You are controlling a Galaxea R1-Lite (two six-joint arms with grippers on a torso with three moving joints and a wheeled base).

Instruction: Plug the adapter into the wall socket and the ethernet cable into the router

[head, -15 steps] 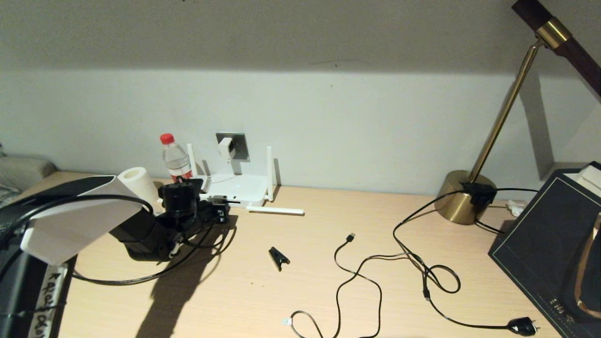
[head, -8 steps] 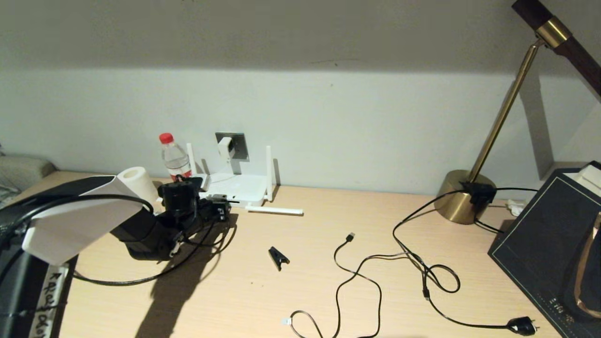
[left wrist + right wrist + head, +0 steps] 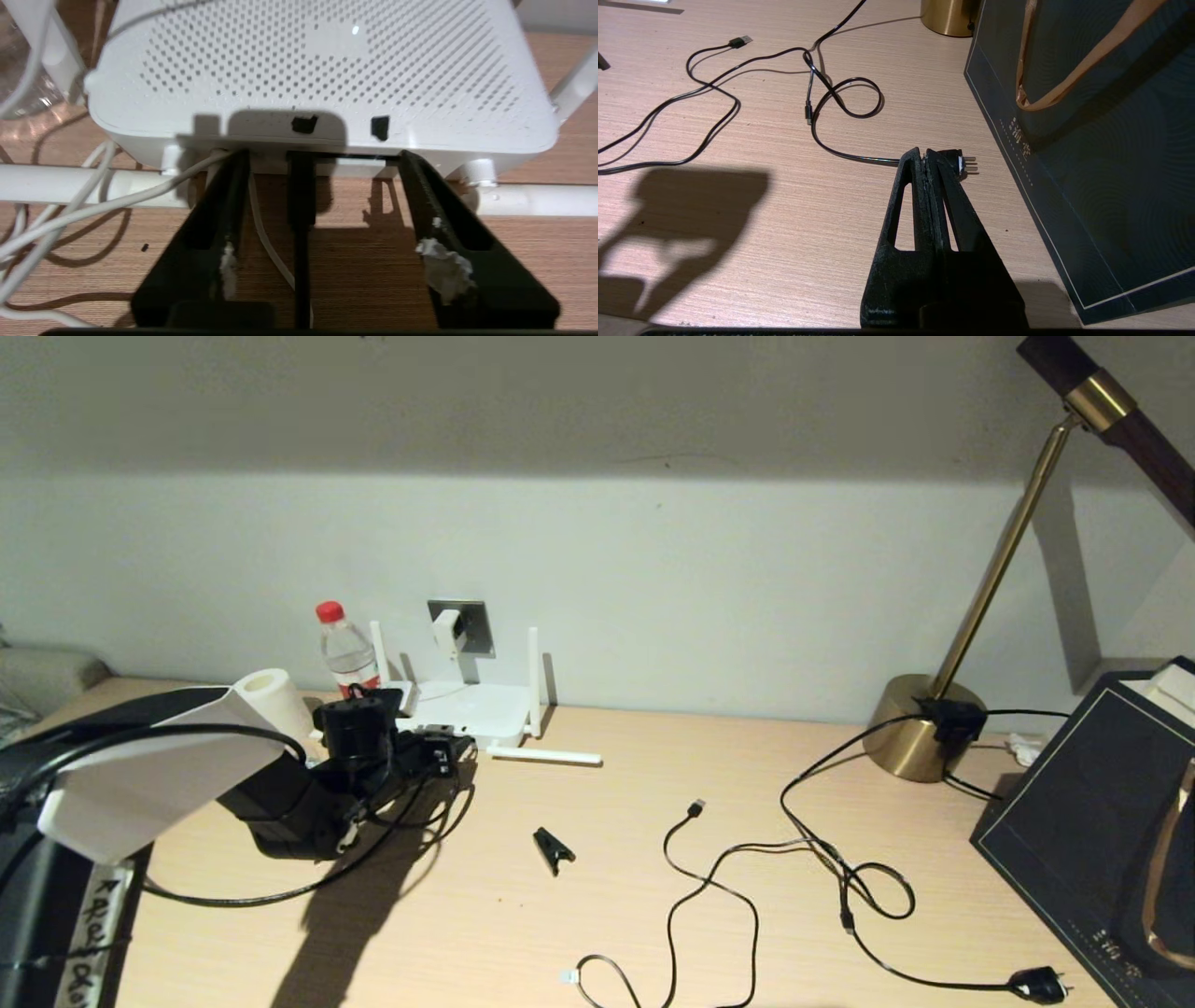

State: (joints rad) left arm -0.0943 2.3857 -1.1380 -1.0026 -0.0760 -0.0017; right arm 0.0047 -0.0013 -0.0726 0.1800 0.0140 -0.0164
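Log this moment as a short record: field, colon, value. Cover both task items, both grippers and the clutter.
adapter: seated in the wall socket
ethernet cable: black, end at the router's port edge, between the open fingers, touching neither
left gripper: open, at the router's port edge
right gripper: shut, empty, parked above the desk beside a dark bag
clutter: water bottle, paper roll, black clip, loose black cables, brass lamp

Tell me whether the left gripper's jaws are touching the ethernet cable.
Apart. In the left wrist view the left gripper has its jaws spread, with a gap between each and the ethernet cable.
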